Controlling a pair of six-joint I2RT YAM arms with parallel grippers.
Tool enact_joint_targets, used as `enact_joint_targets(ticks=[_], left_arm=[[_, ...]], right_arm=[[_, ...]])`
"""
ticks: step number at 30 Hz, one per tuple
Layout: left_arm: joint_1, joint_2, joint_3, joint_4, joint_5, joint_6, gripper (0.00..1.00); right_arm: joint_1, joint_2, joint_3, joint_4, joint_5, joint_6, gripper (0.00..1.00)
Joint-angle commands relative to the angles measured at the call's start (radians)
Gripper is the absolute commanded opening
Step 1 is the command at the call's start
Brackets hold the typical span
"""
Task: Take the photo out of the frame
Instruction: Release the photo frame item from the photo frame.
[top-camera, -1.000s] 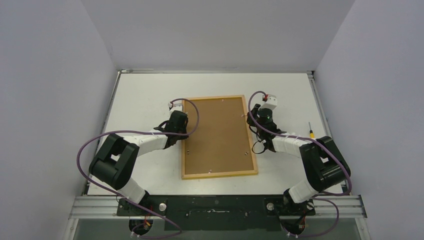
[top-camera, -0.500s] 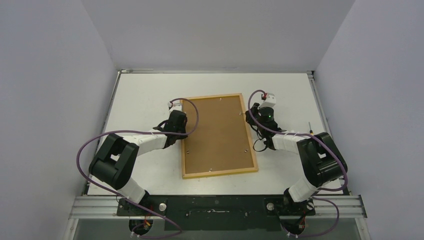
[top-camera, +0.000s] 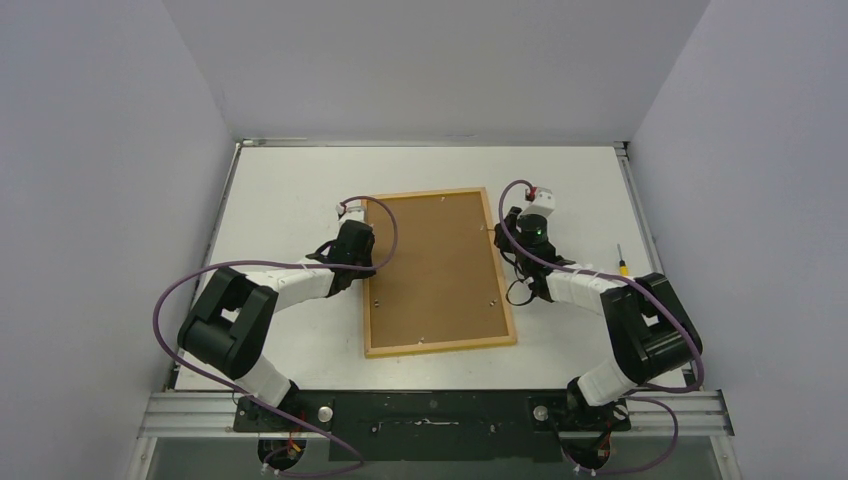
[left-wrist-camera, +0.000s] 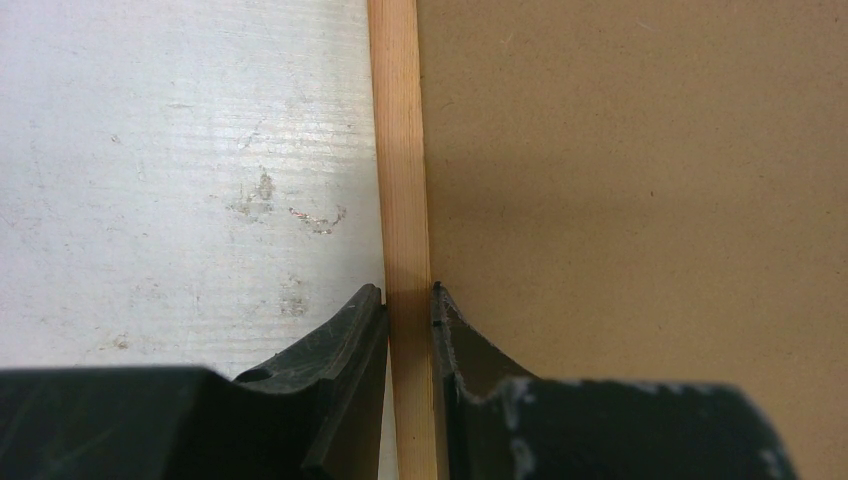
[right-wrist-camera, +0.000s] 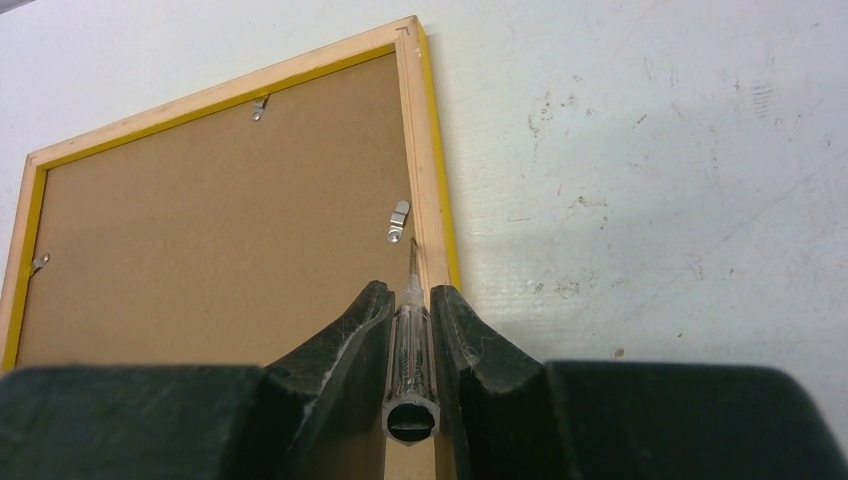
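My left gripper (left-wrist-camera: 408, 297) pinches the wood rim of the frame (left-wrist-camera: 398, 150), face down on the table (left-wrist-camera: 180, 150); my right gripper (right-wrist-camera: 408, 296) clamps a clear screwdriver (right-wrist-camera: 410, 345) near a metal tab (right-wrist-camera: 399, 221). The frame seems stiff and light; the hidden photo probably flexes, so I'd take its edge.

The top camera looks down from above and behind the arms (top-camera: 290, 285) over the whole surface (top-camera: 270, 190). Wrist cameras sit just behind the left fingers (left-wrist-camera: 340, 345) and right fingers (right-wrist-camera: 345, 335), facing forward; all three share the frame (top-camera: 437, 270).
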Motion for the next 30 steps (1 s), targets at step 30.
enact_joint_targets(ticks=[30], left_arm=[[-0.003, 0.0, 0.005, 0.017, 0.078, 0.038, 0.0]], right_arm=[[-0.017, 0.014, 0.062, -0.019, -0.132, -0.023, 0.05]])
